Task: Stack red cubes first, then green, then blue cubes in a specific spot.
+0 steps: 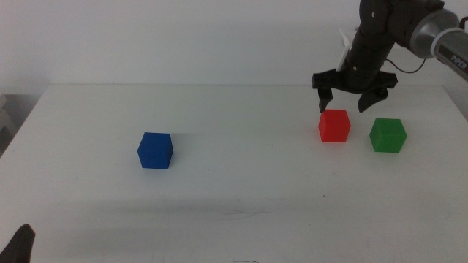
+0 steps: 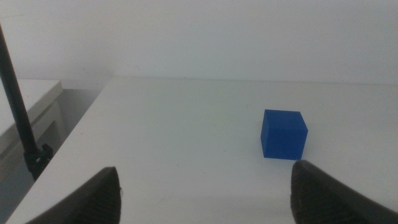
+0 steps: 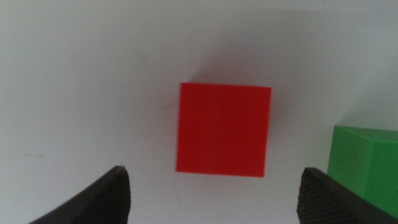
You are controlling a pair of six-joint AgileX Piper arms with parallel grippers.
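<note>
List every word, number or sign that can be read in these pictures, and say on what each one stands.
"PIPER", partly cut off by the picture's edge: on the right arm, above the right gripper.
The red cube, green cube and blue cube have plain faces, no text.
Nothing else is readable.

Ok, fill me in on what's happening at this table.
The right hand hangs open just above the red cube, which sits on the white table beside the green cube without touching it. Nothing is stacked yet. The blue cube sits alone further to the left. The left hand waits open near the table's front left corner, holding nothing.
</note>
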